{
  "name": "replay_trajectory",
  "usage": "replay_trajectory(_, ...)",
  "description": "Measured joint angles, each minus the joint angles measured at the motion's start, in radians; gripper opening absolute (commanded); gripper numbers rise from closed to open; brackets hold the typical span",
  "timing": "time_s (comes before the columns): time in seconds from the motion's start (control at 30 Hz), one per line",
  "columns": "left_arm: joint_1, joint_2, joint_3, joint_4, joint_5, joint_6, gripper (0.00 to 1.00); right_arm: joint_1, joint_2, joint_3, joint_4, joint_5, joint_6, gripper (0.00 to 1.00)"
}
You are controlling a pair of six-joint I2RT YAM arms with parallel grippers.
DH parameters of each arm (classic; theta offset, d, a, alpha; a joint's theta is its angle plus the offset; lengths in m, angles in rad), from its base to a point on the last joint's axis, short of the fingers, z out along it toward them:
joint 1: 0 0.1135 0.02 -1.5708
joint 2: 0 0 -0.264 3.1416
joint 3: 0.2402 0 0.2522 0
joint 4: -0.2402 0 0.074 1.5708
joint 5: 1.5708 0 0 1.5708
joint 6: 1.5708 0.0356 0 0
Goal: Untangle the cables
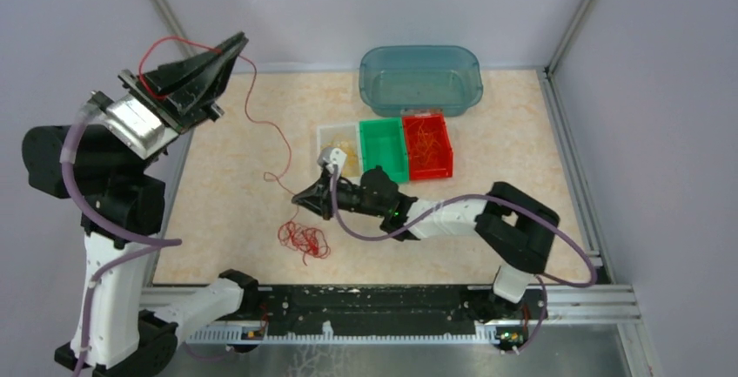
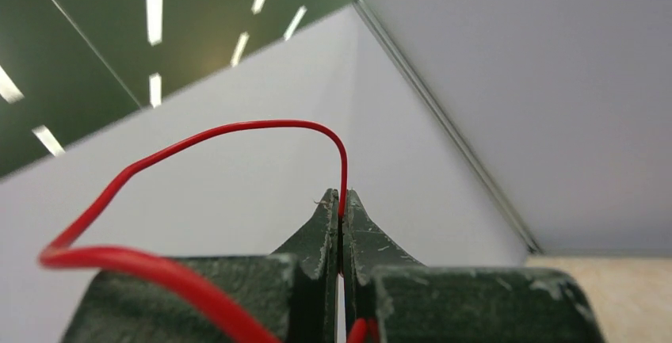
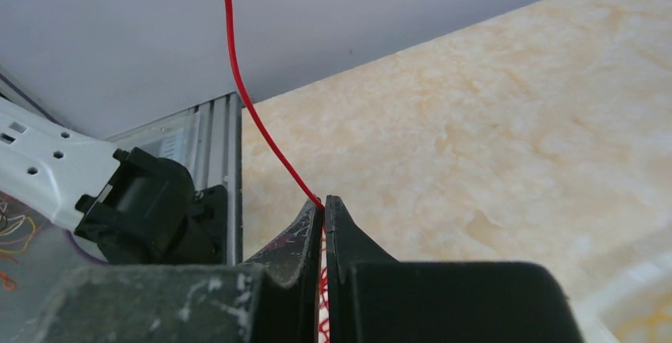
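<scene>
On the beige tabletop (image 1: 226, 194) lies the cables' red clump (image 1: 305, 239); one limp, featherweight strand (image 1: 259, 120) stretches above it, right pincer (image 1: 298, 196) clamped on it low, left pincer (image 1: 237, 42) high. Best gripped near the clump.

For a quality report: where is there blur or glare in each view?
Left wrist view: the red cable blurs thick near the lens, sharp at the left pincer; ceiling lights glare. Right wrist view: the right pincer base is soft. Top view: even light, faint shadows.
</scene>
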Motion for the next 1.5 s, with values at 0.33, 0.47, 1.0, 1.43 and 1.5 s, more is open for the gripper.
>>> replay_trajectory(0.33, 0.0, -0.243, -0.543, -0.254, 0.134, -0.164, 0.01, -0.079, -0.42, -0.181, -0.008, 0.062, -0.001, 0.0)
replay_trajectory(0.47, 0.0, -0.265, -0.689, -0.363, 0.219, -0.187, 0.0, -0.079, -0.472, -0.187, -0.018, 0.069, 0.006, 0.0)
replay_trajectory(1.0, 0.0, -0.364, -0.887, -0.415, 0.371, -0.232, 0.07, -0.079, -0.502, -0.207, -0.029, 0.06, 0.105, 0.0)
replay_trajectory(1.43, 0.0, -0.427, -0.975, -0.294, 0.26, -0.268, 0.1, -0.047, -0.491, -0.178, -0.018, 0.03, 0.151, 0.0)
replay_trajectory(1.5, 0.0, -0.439, -0.982, -0.278, 0.248, -0.269, 0.1, -0.046, -0.487, -0.171, -0.01, 0.03, 0.158, 0.0)
